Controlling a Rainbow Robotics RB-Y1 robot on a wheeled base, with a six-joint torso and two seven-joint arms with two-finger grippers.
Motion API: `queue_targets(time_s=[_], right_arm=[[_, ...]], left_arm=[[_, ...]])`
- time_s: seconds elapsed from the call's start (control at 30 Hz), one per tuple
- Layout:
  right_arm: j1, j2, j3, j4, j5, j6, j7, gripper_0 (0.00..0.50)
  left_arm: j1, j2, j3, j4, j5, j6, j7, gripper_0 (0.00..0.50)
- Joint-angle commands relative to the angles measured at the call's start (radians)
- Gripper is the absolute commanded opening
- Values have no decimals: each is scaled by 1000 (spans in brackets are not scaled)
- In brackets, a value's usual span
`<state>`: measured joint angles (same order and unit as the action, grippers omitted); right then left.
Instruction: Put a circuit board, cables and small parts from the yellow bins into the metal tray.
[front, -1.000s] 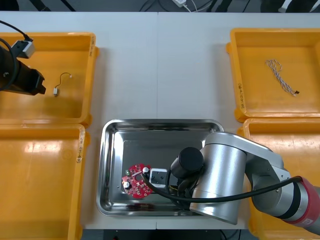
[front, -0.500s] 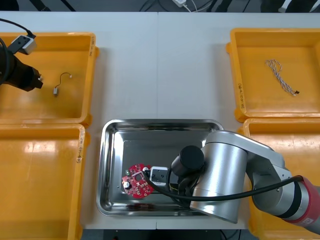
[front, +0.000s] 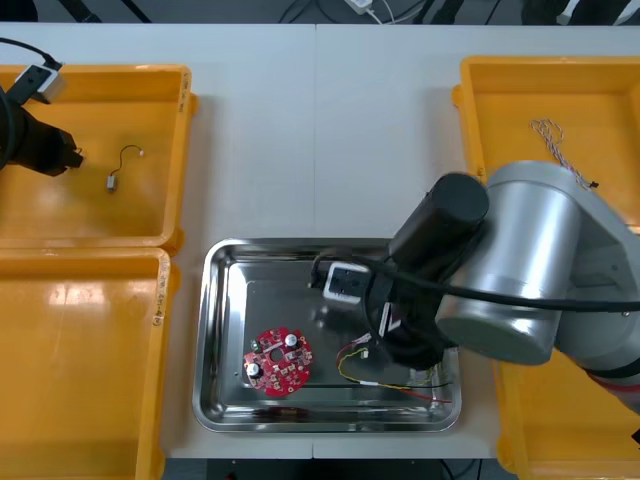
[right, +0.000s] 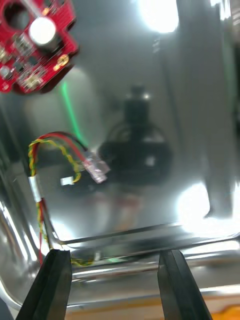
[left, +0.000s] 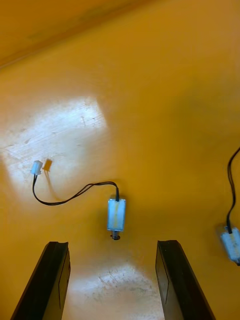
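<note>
Hovering spread-fingered — right gripper (right: 114, 255) by tray's (front: 212, 330) cable (right: 55, 145), left gripper (left: 112, 244) by small metal part (left: 116, 214)

From my console, I see a red circuit board (front: 278, 361) and a twisted red-and-yellow cable (right: 70, 156) in the shiny silver metal tray (front: 222, 300). Among the yellow bins (front: 100, 72), one holds a black-and-white cable (front: 560, 150).
</note>
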<state>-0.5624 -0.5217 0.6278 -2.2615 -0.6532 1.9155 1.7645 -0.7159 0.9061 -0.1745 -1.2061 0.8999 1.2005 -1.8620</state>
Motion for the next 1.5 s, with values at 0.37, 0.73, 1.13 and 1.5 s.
queue_targets(time_s=[0.37, 0.73, 1.13, 1.5], right_arm=[[-148, -89, -318, 59, -183, 4, 27, 500], [-264, -181, -476, 327, -243, 4, 47, 500], [-372, -224, -594, 613, -135, 4, 154, 500], [-386, -224, -734, 823, -45, -13, 217, 500]], left_arm=[[-45, 46, -43, 59, 39, -153, -103, 500], [-22, 36, -50, 63, 62, -199, -98, 500], [0, 23, -56, 63, 73, -220, -98, 500], [32, 16, -63, 63, 83, -239, -95, 500]])
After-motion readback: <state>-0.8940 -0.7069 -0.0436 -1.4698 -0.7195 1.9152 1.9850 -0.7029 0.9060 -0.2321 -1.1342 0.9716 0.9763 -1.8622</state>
